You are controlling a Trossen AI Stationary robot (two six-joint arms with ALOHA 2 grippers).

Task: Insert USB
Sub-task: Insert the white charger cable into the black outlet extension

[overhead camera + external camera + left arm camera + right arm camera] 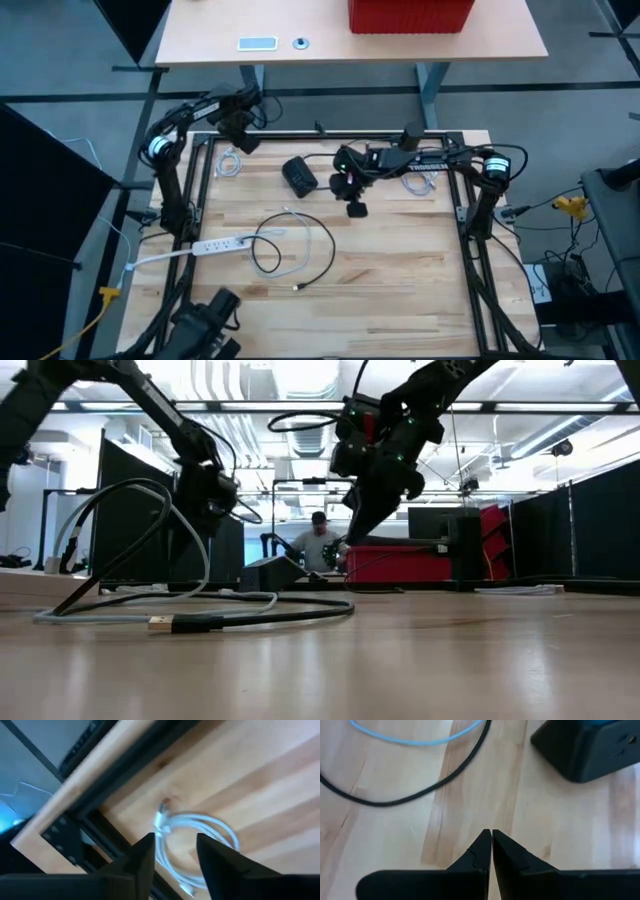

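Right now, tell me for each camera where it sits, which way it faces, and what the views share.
High: overhead, facing down on the table; both arms, black charger, black cable.
Low: at tabletop height, facing level across; arms come down from above, USB plug nearest.
Left wrist: past the open left claw onto the white coiled cable.
Right wrist: past the shut right claw onto wood.
Shared: right wrist and high both show the charger.
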